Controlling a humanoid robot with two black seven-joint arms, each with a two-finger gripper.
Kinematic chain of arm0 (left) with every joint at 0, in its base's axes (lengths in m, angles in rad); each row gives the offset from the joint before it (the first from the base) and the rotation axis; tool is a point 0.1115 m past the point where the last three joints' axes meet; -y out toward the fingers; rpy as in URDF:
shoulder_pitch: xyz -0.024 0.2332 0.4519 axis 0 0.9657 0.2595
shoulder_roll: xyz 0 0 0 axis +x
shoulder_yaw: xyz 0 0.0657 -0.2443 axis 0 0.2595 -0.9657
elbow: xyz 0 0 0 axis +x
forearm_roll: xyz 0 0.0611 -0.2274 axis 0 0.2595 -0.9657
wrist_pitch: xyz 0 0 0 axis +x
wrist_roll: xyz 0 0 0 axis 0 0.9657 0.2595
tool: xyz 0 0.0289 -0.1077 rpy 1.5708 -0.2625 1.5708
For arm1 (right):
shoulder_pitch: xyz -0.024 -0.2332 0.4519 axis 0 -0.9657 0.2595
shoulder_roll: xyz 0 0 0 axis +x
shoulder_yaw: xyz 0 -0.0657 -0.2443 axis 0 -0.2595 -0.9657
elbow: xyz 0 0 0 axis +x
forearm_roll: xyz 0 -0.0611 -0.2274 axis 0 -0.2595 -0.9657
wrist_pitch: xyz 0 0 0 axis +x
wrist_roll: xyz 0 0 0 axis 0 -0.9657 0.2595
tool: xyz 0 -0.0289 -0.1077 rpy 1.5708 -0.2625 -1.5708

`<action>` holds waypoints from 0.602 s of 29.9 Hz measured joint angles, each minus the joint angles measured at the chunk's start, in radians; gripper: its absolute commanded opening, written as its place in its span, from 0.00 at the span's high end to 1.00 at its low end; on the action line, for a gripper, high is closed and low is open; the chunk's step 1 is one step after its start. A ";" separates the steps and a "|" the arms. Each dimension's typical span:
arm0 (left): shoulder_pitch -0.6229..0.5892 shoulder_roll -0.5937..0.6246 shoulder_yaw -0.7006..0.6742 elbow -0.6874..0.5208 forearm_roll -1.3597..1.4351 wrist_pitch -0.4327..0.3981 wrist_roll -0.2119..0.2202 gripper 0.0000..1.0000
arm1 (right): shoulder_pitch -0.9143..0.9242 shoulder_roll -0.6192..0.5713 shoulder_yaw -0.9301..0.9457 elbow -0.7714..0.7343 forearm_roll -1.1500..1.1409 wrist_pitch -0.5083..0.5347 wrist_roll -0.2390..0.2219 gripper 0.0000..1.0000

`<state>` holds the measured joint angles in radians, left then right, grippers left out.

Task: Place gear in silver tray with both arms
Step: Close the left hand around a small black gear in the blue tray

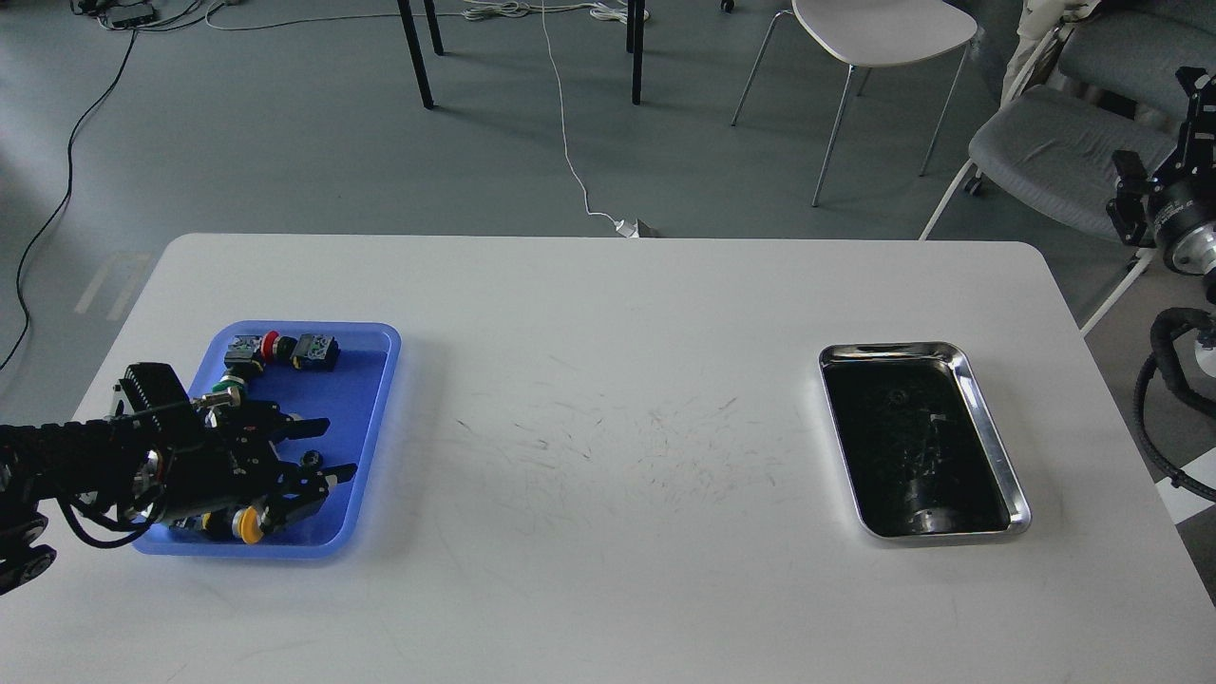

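Push-button and switch parts lie in the blue tray (375, 380) at the table's (608, 313) left side, where the left arm comes in from the left edge. A red-capped part (271, 345) and a dark block (315, 351) sit together near the tray's far rim; a green-capped part (226, 388) lies just nearer, and a yellow button (250, 525) rests by the near rim. The left gripper (323, 448) hangs low over the tray's middle, its 2 fingers (306, 427) spread apart and pointing right, with nothing held. A small dark piece (310, 460) lies between the fingers, possibly a gear, though it is too small to tell. The scuffed middle of the table lies between the 2 trays. Well to the right, the silver tray (997, 446) sits near the table's right edge, its dark bottom showing only reflections. At the far right edge, beyond the table and level with a grey chair (1054, 152), the right gripper (1199, 90) is cut off by the frame, so I cannot tell how its jaws stand.
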<state>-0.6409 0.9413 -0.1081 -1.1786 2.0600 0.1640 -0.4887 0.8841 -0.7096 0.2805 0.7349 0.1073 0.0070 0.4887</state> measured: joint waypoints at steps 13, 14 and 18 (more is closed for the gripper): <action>0.001 -0.058 0.007 0.086 0.017 0.009 0.000 0.43 | -0.002 0.003 0.015 0.001 0.000 -0.002 0.000 0.06; 0.001 -0.059 0.009 0.092 0.017 0.010 0.000 0.43 | -0.002 0.004 0.016 0.001 0.000 -0.002 0.000 0.06; 0.001 -0.065 0.029 0.115 0.016 0.010 0.000 0.43 | -0.002 0.008 0.016 0.002 0.000 -0.002 0.000 0.06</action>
<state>-0.6400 0.8764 -0.0787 -1.0632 2.0765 0.1736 -0.4885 0.8824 -0.7015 0.2966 0.7370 0.1074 0.0046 0.4887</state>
